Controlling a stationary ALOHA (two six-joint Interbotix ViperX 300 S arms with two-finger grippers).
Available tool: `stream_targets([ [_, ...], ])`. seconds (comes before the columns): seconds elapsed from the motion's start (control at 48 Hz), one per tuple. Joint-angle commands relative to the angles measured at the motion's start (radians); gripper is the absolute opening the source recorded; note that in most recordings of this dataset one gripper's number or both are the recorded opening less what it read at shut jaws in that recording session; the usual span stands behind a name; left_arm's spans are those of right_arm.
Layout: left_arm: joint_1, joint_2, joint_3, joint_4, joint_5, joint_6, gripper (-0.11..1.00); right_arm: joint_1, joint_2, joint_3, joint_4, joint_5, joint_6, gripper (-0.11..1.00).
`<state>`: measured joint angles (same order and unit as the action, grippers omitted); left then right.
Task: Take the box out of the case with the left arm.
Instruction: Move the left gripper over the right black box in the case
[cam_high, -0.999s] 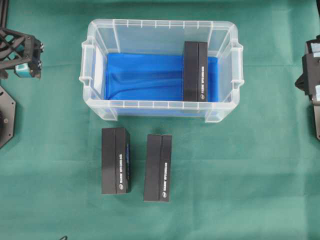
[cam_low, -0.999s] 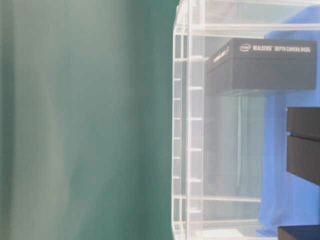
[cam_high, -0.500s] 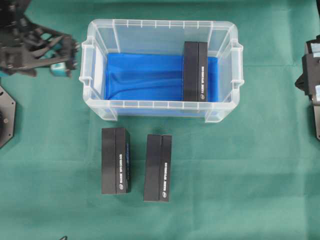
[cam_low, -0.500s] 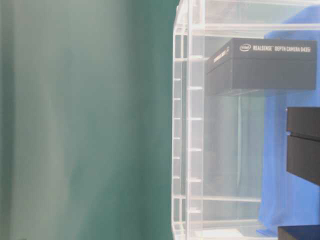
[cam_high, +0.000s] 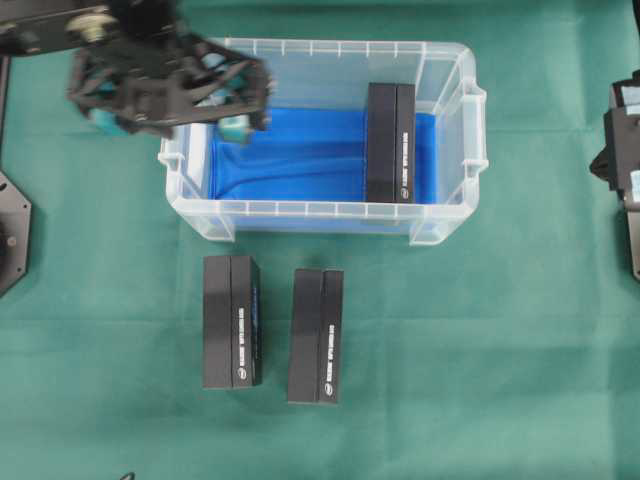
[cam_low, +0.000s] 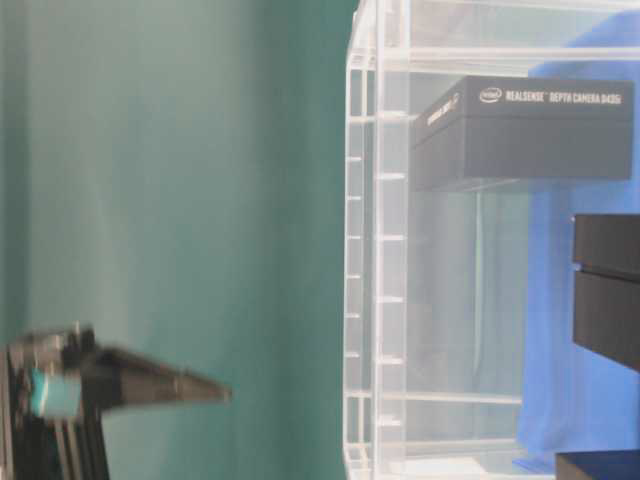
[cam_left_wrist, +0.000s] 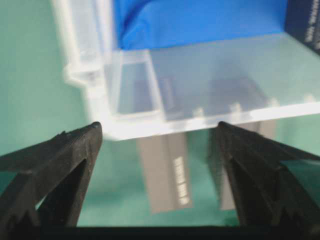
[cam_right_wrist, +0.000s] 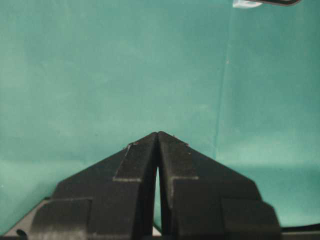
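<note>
Black truss pincer (cam_high: 232, 100), seemingly blackish pads (cam_high: 234, 127).

1. The case (cam_high: 320, 210) sits on the table cloth (cam_high: 500, 350) in the upper middle of the overhead view.
2. A cloth lining (cam_high: 290, 150) lies on the case's floor.
3. One box (cam_high: 391, 143) stands inside the case, at its right end, on the lining.
4. Two more boxes lie outside on the table cloth, in front of the case's near wall: the left box (cam_high: 231, 321) and the right box (cam_high: 315, 335), side by side and apart.
5. The left gripper (cam_high: 170, 85) hangs over the case's left end, above the rim.
6. The right arm (cam_high: 625, 170) stays at the right edge, well apart from the case.
</note>
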<state>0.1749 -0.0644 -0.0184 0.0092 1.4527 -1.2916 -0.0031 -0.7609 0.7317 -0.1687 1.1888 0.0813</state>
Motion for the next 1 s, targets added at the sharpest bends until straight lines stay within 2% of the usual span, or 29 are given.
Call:
stream_targets([
  [0.0, -0.003, 0.037, -0.081, 0.002, -0.006, 0.017, 0.89, -0.002, 0.002, -0.009, -0.003, -0.002, -0.002, 0.03],
  [0.396, -0.003, 0.258, -0.356, 0.002, -0.006, 0.077, 0.89, -0.002, 0.002, -0.008, -0.003, -0.002, -0.002, 0.03],
  [0.624, -0.003, 0.339, -0.468, 0.002, -0.002, 0.097, 0.89, -0.002, -0.002, -0.008, -0.003, -0.002, -0.002, 0.03],
  [0.812, -0.011, 0.434, -0.578, -0.028, 0.0, 0.1, 0.89, -0.002, -0.002, -0.006, -0.003, -0.002, -0.002, 0.03],
  [0.978, -0.021, 0.525, -0.69, -0.032, 0.002, 0.112, 0.89, -0.002, -0.002, -0.006, -0.003, -0.002, -0.002, 0.03],
])
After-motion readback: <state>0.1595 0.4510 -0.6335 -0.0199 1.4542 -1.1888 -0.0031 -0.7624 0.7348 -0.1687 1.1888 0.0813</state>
